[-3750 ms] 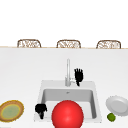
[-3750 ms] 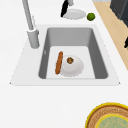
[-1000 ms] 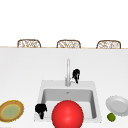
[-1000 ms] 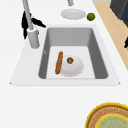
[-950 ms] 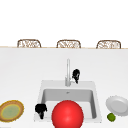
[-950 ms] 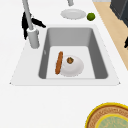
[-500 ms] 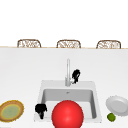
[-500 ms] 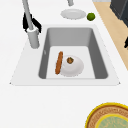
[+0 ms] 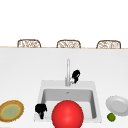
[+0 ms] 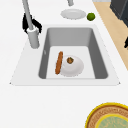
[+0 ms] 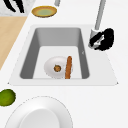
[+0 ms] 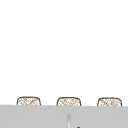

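We see the right hand (image 9: 75,74) at the faucet (image 9: 67,72), fingers curled round its grey base lever (best seen from the right side), tall slim spout upright behind the sink (image 9: 40,93), left hand (image 9: 40,109) hovering at the front-left rim, fingers extended, holding nothing.

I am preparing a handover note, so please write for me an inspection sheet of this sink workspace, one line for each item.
Surface: white counter with a grey sink set in it.
Job's things: faucet; the right hand is at its base, fingers curled on the side lever, seen best in the right side view.
Clutter: in the basin a white plate carrying a small brown item, with a brown stick-shaped food along its edge; a red ball in front; a yellow-rimmed plate; a white bowl; a green lime.
Hands: left hand by the sink's front left corner, fingers extended, holding nothing.
Cables: nothing seen.
Surroundings: three wicker chairs behind the counter.
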You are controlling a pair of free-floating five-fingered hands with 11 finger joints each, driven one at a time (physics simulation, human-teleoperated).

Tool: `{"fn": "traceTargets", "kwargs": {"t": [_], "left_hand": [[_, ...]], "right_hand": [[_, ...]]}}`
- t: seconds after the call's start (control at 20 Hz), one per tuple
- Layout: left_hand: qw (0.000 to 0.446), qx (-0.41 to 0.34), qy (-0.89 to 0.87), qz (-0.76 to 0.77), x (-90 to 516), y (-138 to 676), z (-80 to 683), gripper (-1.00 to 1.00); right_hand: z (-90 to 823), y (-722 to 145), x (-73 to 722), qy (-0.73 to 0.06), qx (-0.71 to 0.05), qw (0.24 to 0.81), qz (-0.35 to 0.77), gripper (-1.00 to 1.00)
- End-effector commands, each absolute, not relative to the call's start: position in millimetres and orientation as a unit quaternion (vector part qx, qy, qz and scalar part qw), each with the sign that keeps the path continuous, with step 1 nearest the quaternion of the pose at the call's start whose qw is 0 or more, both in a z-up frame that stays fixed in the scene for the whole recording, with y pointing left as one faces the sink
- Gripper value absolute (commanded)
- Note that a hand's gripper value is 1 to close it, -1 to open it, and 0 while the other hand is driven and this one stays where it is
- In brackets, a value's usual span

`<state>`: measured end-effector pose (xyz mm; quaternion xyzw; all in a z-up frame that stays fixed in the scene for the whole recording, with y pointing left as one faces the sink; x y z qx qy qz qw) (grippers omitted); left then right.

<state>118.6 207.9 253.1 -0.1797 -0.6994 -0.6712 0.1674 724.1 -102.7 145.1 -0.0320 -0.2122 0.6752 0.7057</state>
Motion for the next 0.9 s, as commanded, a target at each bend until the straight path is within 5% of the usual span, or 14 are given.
{"fn": "traceTargets", "kwargs": {"t": [0.0, 0.4, 0.45, 0.85], "left_hand": [[0.167, -0.180, -0.699, -0.671, 118.6, 207.9, 253.1, 0.00], [0.167, -0.180, -0.699, -0.671, 118.6, 207.9, 253.1, 0.00], [0.167, -0.180, -0.699, -0.671, 118.6, 207.9, 253.1, 0.00], [0.167, -0.180, -0.699, -0.671, 118.6, 207.9, 253.1, 0.00]], "right_hand": [[127.2, -114.6, 721.5, -0.217, -0.024, 0.692, 0.688, 1.00], [160.8, -107.9, 734.1, -0.193, -0.028, 0.711, 0.675, 1.00], [162.5, -108.4, 733.7, -0.196, -0.029, 0.710, 0.676, -1.00], [215.1, -130.4, 735.9, -0.201, -0.043, 0.706, 0.678, -1.00]]}}
